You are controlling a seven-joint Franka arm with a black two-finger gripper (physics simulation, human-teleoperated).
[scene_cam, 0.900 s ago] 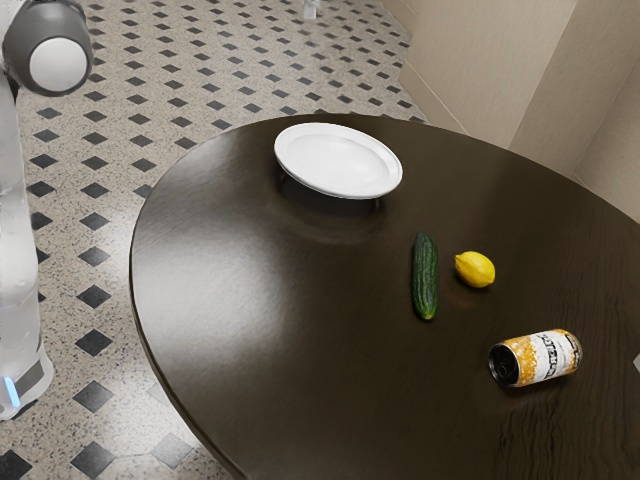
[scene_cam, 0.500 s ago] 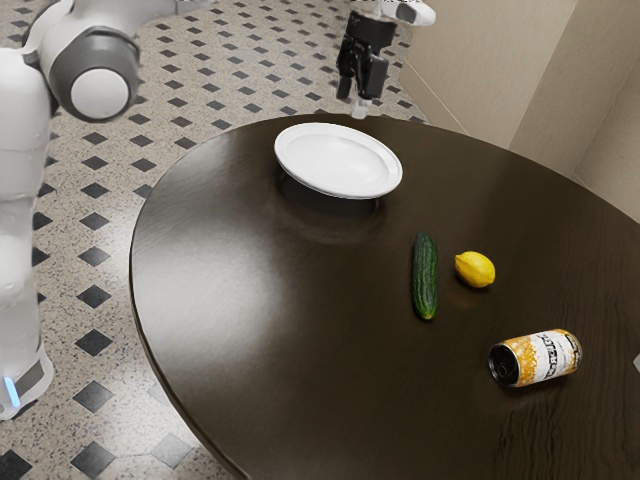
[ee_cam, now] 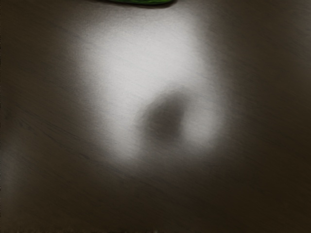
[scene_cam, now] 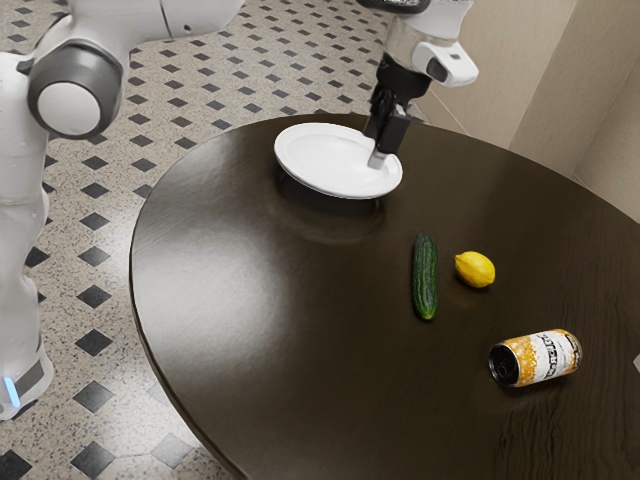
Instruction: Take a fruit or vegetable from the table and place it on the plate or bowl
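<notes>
A white plate rests at the far side of the dark round table. A green cucumber lies lengthwise near the table's middle, and a yellow lemon sits just to its right in the exterior view. My gripper hangs over the plate's right edge, pointing down, open with nothing in it, well short of the cucumber. In the wrist view, a sliver of the cucumber shows beyond a bright patch on the table, which carries the hand's dark shadow.
A yellow-labelled can lies on its side near the table's front right. A beige wall rises behind the table. The checkered floor spreads to the exterior view's left, where my arm's white base stands.
My arm has swung in from the exterior view's upper left, and the gripper has come down and to the right, from beyond the table's far edge to over the plate's rim.
</notes>
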